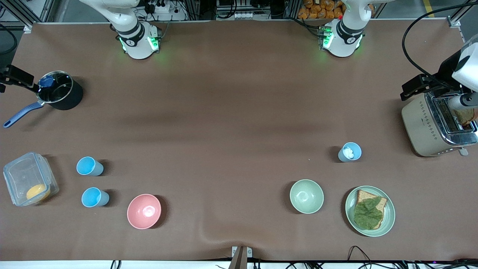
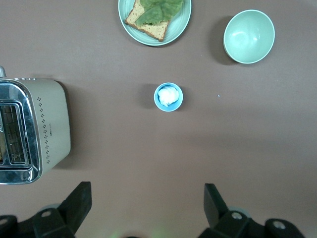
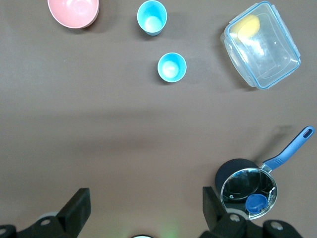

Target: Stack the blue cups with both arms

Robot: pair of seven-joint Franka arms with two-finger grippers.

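Two empty blue cups stand near the right arm's end of the table, one (image 1: pixel 89 166) (image 3: pixel 172 67) farther from the front camera than the other (image 1: pixel 95 197) (image 3: pixel 152 17). A third blue cup (image 1: pixel 350 152) (image 2: pixel 168 96), with something white inside, stands toward the left arm's end. My left gripper (image 2: pixel 147 198) is open and empty, high over bare table between its base (image 1: pixel 341 37) and that cup. My right gripper (image 3: pixel 146 198) is open and empty, high over bare table near the pot.
A pink bowl (image 1: pixel 144 211) stands beside the nearer cup. A pale green bowl (image 1: pixel 306 196) and a plate with toast and lettuce (image 1: pixel 369 211) stand near the third cup. A toaster (image 1: pixel 438 123), a black pot (image 1: pixel 59 95) and a clear box (image 1: pixel 29 178) stand at the table's ends.
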